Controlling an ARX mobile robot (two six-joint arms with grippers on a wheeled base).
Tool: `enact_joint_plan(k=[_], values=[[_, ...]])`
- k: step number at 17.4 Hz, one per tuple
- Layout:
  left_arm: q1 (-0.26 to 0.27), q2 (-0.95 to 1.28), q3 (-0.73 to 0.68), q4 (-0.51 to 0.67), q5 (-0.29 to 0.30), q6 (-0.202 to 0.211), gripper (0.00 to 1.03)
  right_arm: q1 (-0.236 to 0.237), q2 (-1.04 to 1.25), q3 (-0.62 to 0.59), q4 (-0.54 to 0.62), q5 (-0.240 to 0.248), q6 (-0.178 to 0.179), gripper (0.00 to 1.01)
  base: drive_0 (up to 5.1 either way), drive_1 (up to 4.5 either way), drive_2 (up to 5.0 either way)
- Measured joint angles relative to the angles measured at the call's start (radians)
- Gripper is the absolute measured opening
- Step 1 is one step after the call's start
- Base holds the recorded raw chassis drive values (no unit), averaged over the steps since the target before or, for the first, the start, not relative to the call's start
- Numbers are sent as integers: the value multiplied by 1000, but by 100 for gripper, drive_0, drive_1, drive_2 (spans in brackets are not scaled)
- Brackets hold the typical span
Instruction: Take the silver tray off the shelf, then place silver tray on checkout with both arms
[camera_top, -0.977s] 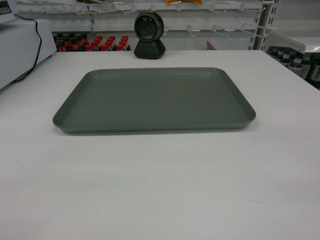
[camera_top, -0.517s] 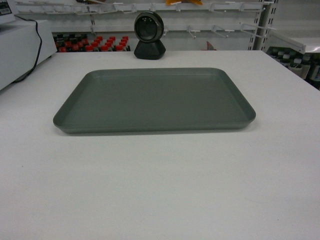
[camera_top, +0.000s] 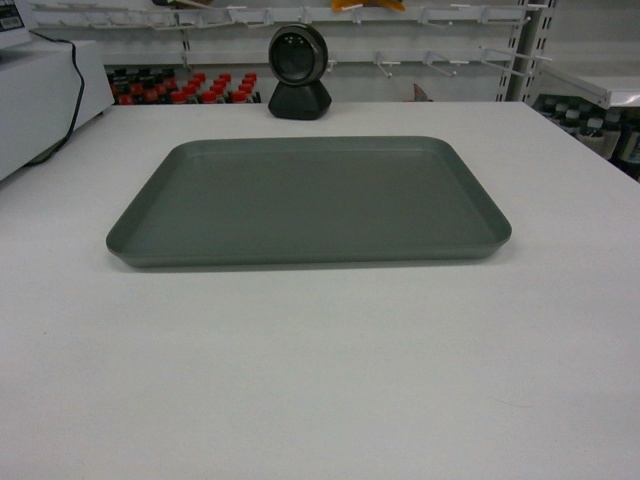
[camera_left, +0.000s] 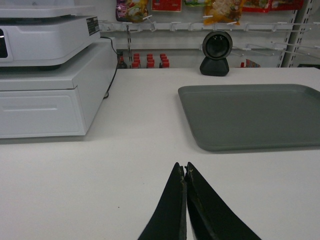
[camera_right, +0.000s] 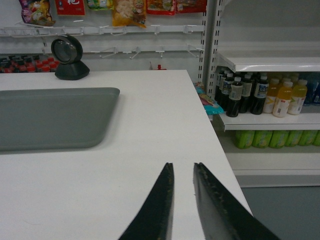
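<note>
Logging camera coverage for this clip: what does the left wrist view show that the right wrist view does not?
Only the left wrist view shows the boxy white machine standing on the table's left side and the left gripper, its black fingers pressed together. Only the right wrist view shows the white side shelves of dark and yellow drink bottles and the right gripper, slightly parted. Both show the dull grey-silver rectangular metal tray lying flat on the white checkout tabletop, and the black dome-shaped scanner behind it.

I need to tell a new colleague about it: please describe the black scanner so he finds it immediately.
Look at the big white checkout table. Behind the silver tray, at the far edge, stands the scanner. It is the only black, dome-shaped object standing there.
</note>
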Motion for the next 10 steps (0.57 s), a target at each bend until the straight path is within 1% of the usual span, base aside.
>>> enact_joint_plan(k=[2, 3, 4, 6, 7, 8, 9, 10], values=[[0, 0, 0, 0, 0, 0, 29, 0, 0, 0, 0, 0, 0, 43, 0, 0, 0], [0, 0, 0, 0, 0, 0, 43, 0, 0, 0, 0, 0, 0, 57, 0, 0, 0], [0, 0, 0, 0, 0, 0, 53, 0, 0, 0, 0, 0, 0, 66, 0, 0, 0], [0, 0, 0, 0, 0, 0, 83, 0, 0, 0, 0, 0, 0, 98, 0, 0, 0], [0, 0, 0, 0, 0, 0, 94, 0, 0, 0, 0, 0, 0, 99, 0, 0, 0], [0, 0, 0, 0, 0, 2, 100, 0, 0, 0, 0, 0, 0, 97, 0, 0, 0], [0, 0, 0, 0, 0, 2, 97, 0, 0, 0, 0, 0, 0, 98, 0, 0, 0], [0, 0, 0, 0, 0, 2, 98, 0, 0, 0, 0, 0, 0, 98, 0, 0, 0]])
